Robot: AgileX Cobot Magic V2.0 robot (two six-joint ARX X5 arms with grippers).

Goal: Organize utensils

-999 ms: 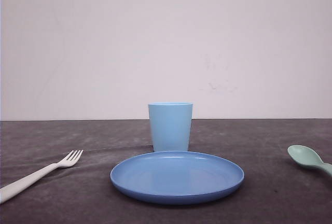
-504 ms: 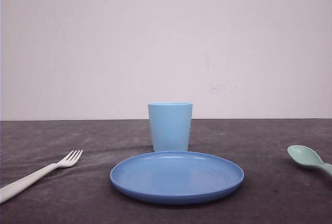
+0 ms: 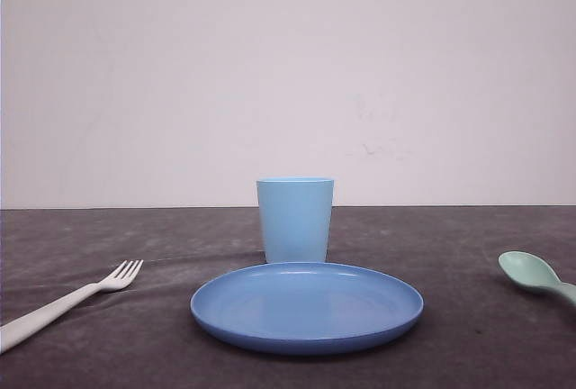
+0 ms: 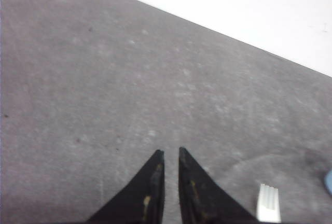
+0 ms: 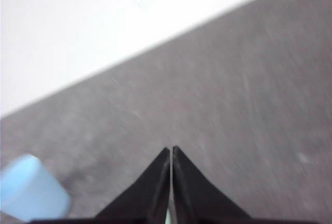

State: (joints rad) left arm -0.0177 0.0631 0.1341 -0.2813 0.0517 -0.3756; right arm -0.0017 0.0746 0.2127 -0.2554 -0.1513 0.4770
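Observation:
A white fork (image 3: 72, 299) lies on the dark table at the left, its tines pointing toward the blue plate (image 3: 306, 339). At the right edge of the front view rests a mint-green spoon (image 3: 535, 274), bowl toward the plate. The left gripper (image 4: 169, 152) hovers over bare tabletop, its jaws almost together with only a narrow slit and nothing between them. The fork's tines (image 4: 268, 204) show just beside it. The right gripper (image 5: 170, 149) is shut with nothing in it, the mint-green spoon showing just below its tips.
A light blue cup (image 3: 295, 220) stands upright behind the plate at the table's middle, also seen blurred as the cup (image 5: 30, 189) in the right wrist view. A white wall rises behind the table's far edge.

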